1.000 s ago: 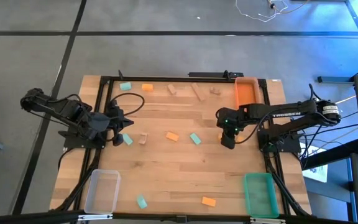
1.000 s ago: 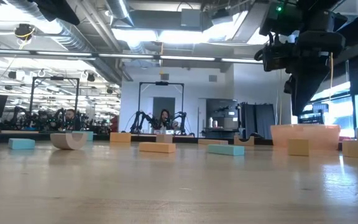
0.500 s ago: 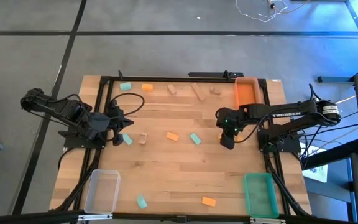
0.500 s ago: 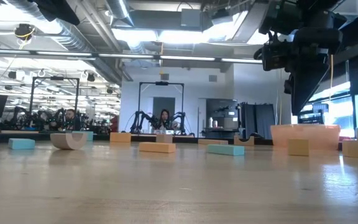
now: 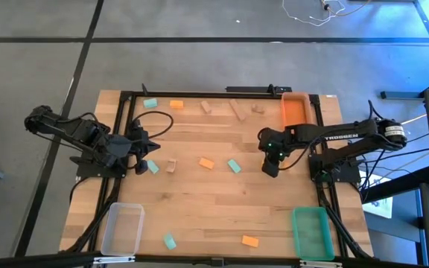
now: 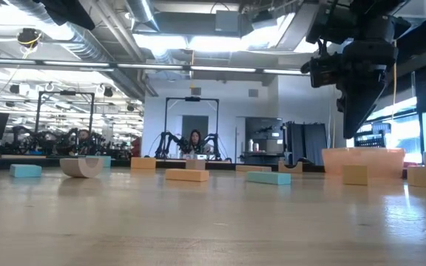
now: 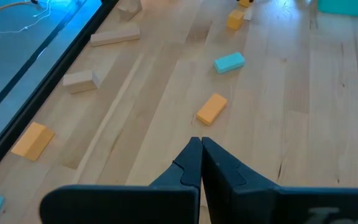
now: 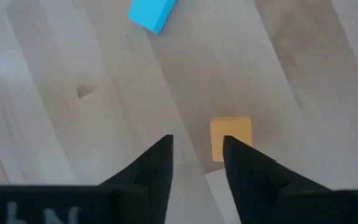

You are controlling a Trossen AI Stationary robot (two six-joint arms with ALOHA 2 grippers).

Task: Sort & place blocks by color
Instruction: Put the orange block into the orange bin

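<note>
Your right tool [image 8: 196, 155] hangs above the counter [image 5: 214, 216] with its fingers apart and nothing between them; an orange block [image 8: 230, 138] lies just past the tips, so the gap looks set to straddle it. A teal block [image 8: 151, 12] lies farther off. In the high view this tool [image 5: 271, 168] sits right of centre, near the orange bin [image 5: 295, 109] at the far right, a short carry for orange pieces. Your left tool [image 7: 201, 163] waits at the left edge, fingers pressed together, empty. The remaining blocks are scattered: a wood block [image 5: 237, 110] far, an orange one [image 5: 250, 240] near. The green bin [image 5: 310, 232] and clear bin [image 5: 123, 228] stand at the near corners.
</note>
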